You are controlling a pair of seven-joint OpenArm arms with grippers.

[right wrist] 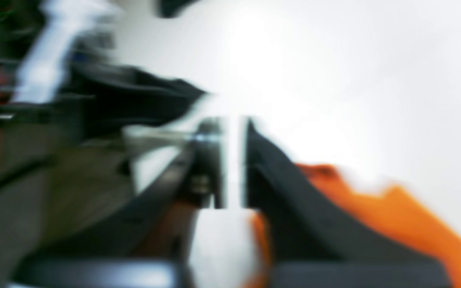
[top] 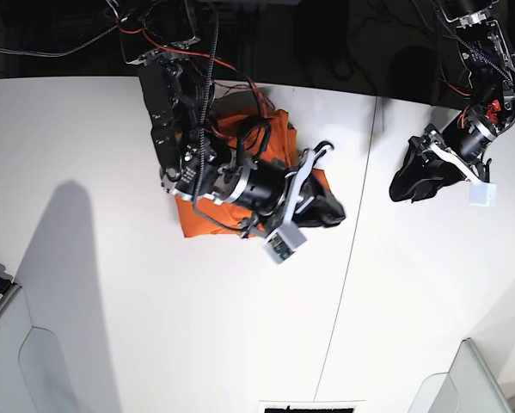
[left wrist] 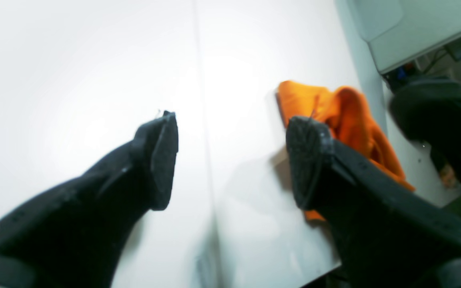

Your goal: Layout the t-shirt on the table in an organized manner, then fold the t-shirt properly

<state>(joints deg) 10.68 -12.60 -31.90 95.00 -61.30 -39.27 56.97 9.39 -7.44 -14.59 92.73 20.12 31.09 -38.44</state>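
Plain orange soft cloth t-shirt (top: 270,138) lies bunched at 11 o'clock on the white matte surface (top: 111,292), mostly under your right arm. Right claw (right wrist: 232,164) closed; whether on cloth, cannot tell. Left claw (left wrist: 230,160) gapes wide, empty, at 2 o'clock. Expect light, limp fabric; pinch a hem corner.

Orange t-shirt (top: 270,138) soft matt cloth; white table (top: 111,301) smooth, faintly glossy.

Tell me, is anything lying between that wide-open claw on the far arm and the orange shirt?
Nothing visible does. Only bare white table with its dark seam lies between the left gripper, whose jaws stand wide open, and the crumpled t-shirt. The other arm's right gripper hangs over the shirt's near edge, jaws close together.
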